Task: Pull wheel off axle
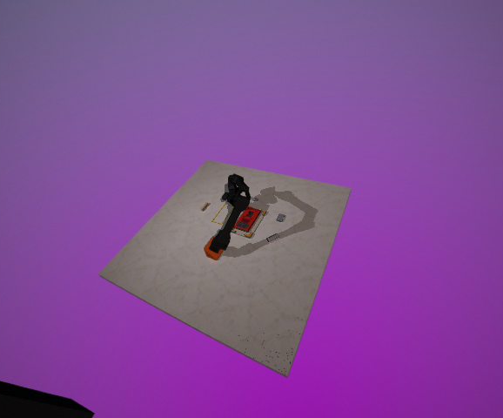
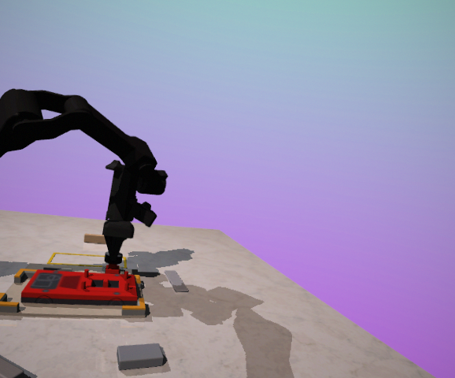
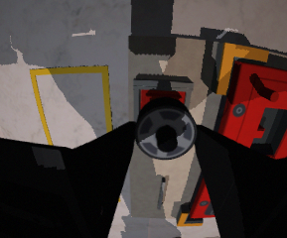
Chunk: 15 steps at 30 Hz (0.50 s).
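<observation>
The grey-rimmed dark wheel [image 2: 112, 259] [image 3: 181, 141] is upright-facing, with a dark round centre, directly above a red block [image 2: 112, 268] on a narrow grey base [image 3: 145, 198]. My gripper [image 2: 112, 253] [image 3: 165, 129] points down and is shut on the wheel, one finger at each side. The axle below the wheel is hidden, and no clear gap shows between wheel and block. The marked area, a yellow outline [image 1: 217, 222] [image 2: 77, 254] [image 3: 71, 70], lies on the table to the left of the base in the wrist view. Nothing is seen inside its visible part.
A red car-like body [image 1: 248, 219] [image 2: 71, 283] [image 3: 237, 129] sits in a tray with orange corners close beside the base. A wooden block [image 1: 204, 206] [image 2: 93, 239] lies beyond the yellow outline. Grey blocks [image 1: 281, 218] [image 2: 140, 356] and a flat grey piece [image 2: 175, 280] lie farther off.
</observation>
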Tool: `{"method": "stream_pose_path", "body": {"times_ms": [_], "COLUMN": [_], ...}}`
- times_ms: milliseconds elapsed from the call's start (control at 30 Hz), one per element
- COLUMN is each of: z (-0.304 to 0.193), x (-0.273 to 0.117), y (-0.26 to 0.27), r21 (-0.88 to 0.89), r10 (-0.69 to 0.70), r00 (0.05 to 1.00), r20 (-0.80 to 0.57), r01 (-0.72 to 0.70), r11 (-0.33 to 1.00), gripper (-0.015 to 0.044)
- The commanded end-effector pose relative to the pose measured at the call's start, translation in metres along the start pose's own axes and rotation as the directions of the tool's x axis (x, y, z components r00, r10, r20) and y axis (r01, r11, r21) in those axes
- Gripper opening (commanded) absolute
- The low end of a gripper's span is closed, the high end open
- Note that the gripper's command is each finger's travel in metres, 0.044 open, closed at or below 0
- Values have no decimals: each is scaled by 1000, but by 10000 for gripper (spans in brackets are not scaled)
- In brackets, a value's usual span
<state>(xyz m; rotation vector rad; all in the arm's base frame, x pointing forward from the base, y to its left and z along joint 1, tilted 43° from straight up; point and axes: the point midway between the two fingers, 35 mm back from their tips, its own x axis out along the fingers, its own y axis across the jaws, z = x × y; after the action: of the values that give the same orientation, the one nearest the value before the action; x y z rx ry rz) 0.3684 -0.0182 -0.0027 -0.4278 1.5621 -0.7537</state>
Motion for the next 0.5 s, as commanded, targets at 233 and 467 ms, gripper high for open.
{"method": "stream_pose_path", "body": {"times_ms": [233,467], "z": [-2,-2], "x": [-19,-22], "y": [3,3], "r21": [-14,-14], "r10": [11,11], "r00": [1000,1000], "r20": [23,23], "r01": [-10,-10], "r11": [1000,1000], "gripper": [0,0]}}
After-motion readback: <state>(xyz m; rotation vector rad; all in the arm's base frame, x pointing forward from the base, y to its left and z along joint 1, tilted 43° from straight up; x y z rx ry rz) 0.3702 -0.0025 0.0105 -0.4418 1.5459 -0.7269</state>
